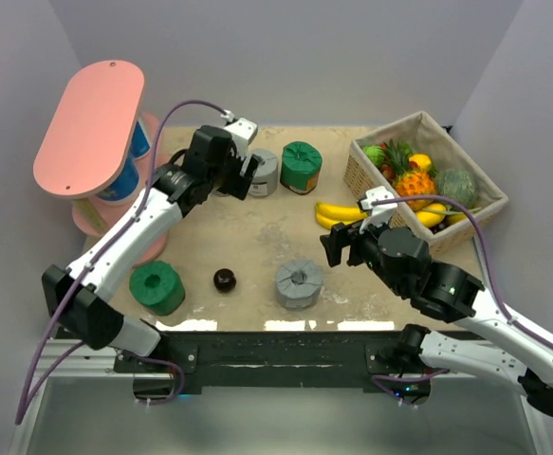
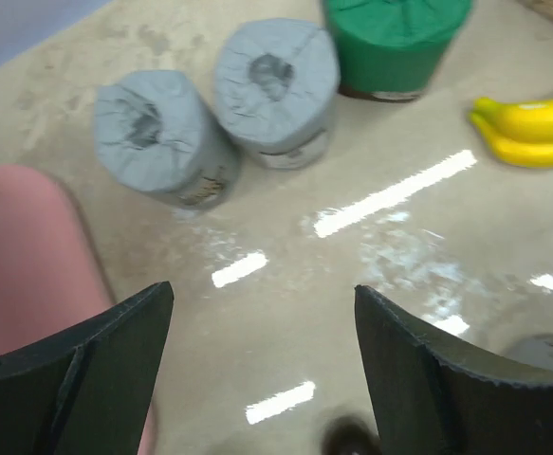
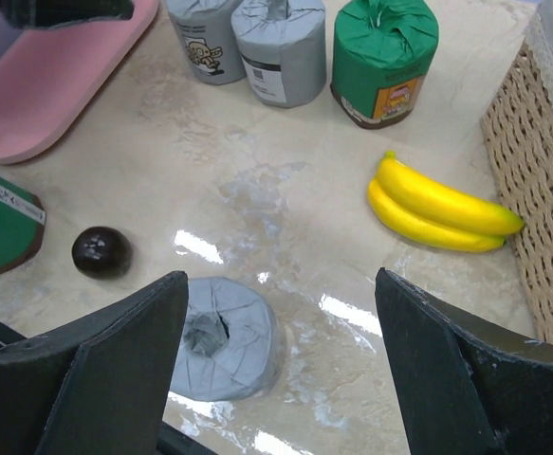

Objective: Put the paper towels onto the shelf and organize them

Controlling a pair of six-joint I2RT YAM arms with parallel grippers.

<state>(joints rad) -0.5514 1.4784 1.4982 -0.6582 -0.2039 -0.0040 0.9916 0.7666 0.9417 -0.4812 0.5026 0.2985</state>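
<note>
The pink shelf (image 1: 86,123) stands at the far left, with two white-and-blue paper towels (image 1: 119,180) on its lower board. Two grey rolls (image 2: 162,137) (image 2: 276,90) and a green roll (image 2: 395,43) stand upright in a row at the back. My left gripper (image 2: 262,313) hovers open just in front of them with nothing between its fingers; in the top view the left gripper (image 1: 246,176) covers one grey roll. A third grey roll (image 3: 224,336) stands below my open right gripper (image 3: 281,294), nearer its left finger. Another green roll (image 1: 156,286) stands front left.
A small dark ball (image 1: 225,279) lies between the front green and grey rolls. Bananas (image 1: 338,213) lie beside the wicker fruit basket (image 1: 428,180) at the right. The shelf's pink lower board (image 2: 29,256) is close to my left finger.
</note>
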